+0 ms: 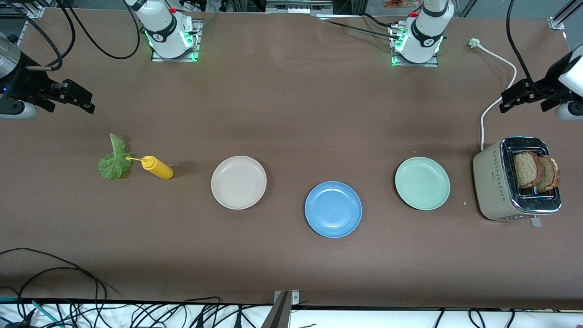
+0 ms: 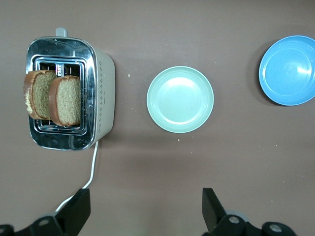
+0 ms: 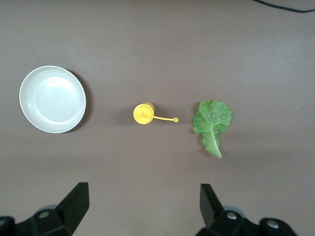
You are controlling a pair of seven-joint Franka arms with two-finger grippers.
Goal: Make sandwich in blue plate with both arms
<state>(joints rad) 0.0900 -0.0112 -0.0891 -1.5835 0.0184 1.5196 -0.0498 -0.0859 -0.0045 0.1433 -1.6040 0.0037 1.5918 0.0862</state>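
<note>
The blue plate (image 1: pixel 333 209) lies empty at the middle of the table, nearest the front camera; it also shows in the left wrist view (image 2: pixel 289 70). Two brown bread slices (image 1: pixel 535 171) stand in a toaster (image 1: pixel 500 182) at the left arm's end, also in the left wrist view (image 2: pixel 54 96). A green lettuce leaf (image 1: pixel 115 159) lies at the right arm's end, also in the right wrist view (image 3: pixel 212 123). My left gripper (image 1: pixel 510 101) is open and empty, high over the table beside the toaster. My right gripper (image 1: pixel 84 101) is open and empty, high over the table beside the leaf.
A yellow squeeze bottle (image 1: pixel 157 167) stands beside the leaf. A beige plate (image 1: pixel 238 182) and a mint-green plate (image 1: pixel 422 183) flank the blue plate. The toaster's white cord (image 1: pixel 498 91) runs toward the left arm's base. Cables lie along the table's near edge.
</note>
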